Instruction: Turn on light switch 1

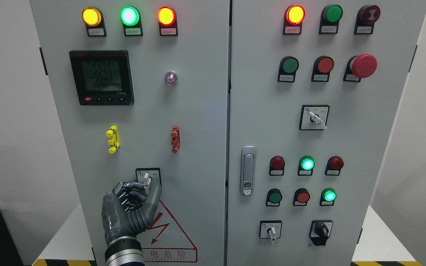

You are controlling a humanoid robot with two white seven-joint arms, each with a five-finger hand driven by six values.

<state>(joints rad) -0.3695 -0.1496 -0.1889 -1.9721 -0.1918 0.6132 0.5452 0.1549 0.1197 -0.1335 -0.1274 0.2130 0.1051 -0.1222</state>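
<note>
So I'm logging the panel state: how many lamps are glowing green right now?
3. One is on the left door's top row, in the middle. Two are on the right door's lower part: one in the upper row's middle, one at the lower row's right end. None looks hidden.

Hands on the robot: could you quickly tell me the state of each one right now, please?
Left hand: fingers curled around the white selector switch on the left cabinet door, gripping it.
Right hand: not in view.
</note>
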